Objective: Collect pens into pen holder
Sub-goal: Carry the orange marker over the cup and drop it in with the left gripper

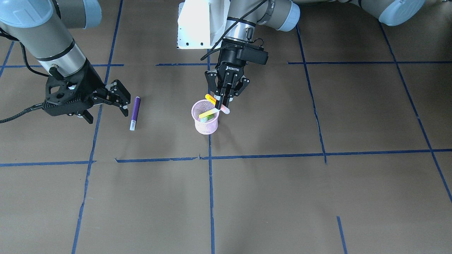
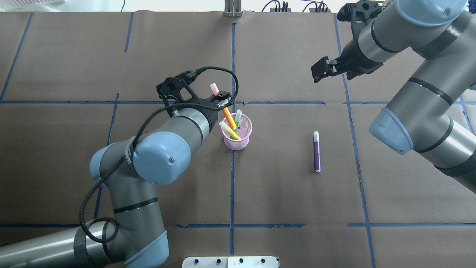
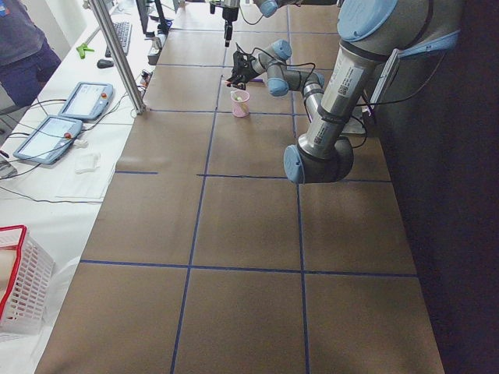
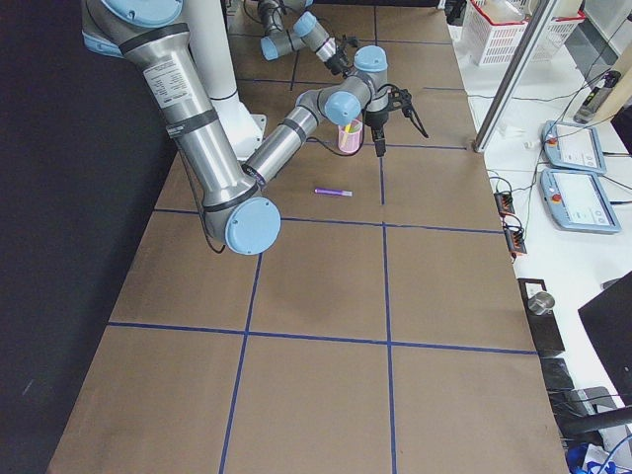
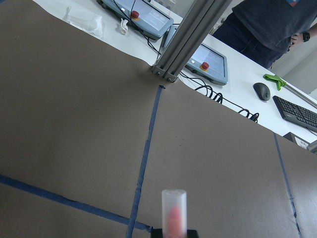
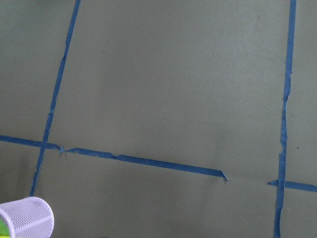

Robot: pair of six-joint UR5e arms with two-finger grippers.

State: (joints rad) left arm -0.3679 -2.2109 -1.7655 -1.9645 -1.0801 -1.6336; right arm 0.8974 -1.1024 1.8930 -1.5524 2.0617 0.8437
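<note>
The pink mesh pen holder [image 2: 238, 134] stands upright near the table's middle, also seen in the front view [image 1: 205, 121]. A green pen [image 2: 237, 118] and a yellow pen [image 2: 231, 131] lean inside it. My left gripper [image 2: 223, 101] is shut on the orange pen [image 2: 227, 114], which is tilted with its lower end inside the cup's rim and its pale cap [image 5: 174, 213] pointing up and away. The purple pen [image 2: 316, 151] lies flat on the table to the holder's right. My right gripper [image 2: 332, 77] hangs open and empty beyond the purple pen [image 1: 135, 113].
Blue tape lines cross the brown table cover. The robot's white base plate [image 1: 197, 24] sits at the near edge. Beyond the far edge are a metal post [image 5: 183, 39], control pendants [image 4: 573, 197], a white basket [image 3: 19, 280] and a person [image 5: 277, 25].
</note>
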